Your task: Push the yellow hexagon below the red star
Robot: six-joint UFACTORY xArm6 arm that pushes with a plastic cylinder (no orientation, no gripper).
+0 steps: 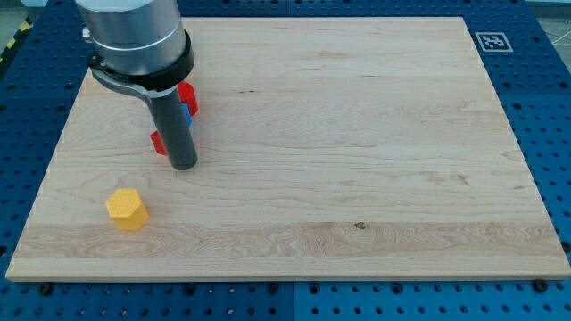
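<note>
A yellow hexagon point(127, 209) lies on the wooden board near its lower left. My rod comes down from the view's top left, and my tip point(183, 166) rests on the board up and to the right of the hexagon, apart from it. A red block point(188, 96) shows just behind the rod, mostly hidden. Another red piece point(158, 141), likely the red star, pokes out at the rod's left side. A sliver of a blue block point(188, 115) shows at the rod's right edge.
The wooden board point(357, 134) lies on a blue perforated table. A black-and-white marker tag point(492, 41) sits at the board's upper right corner. The arm's grey housing point(134, 36) covers the board's upper left.
</note>
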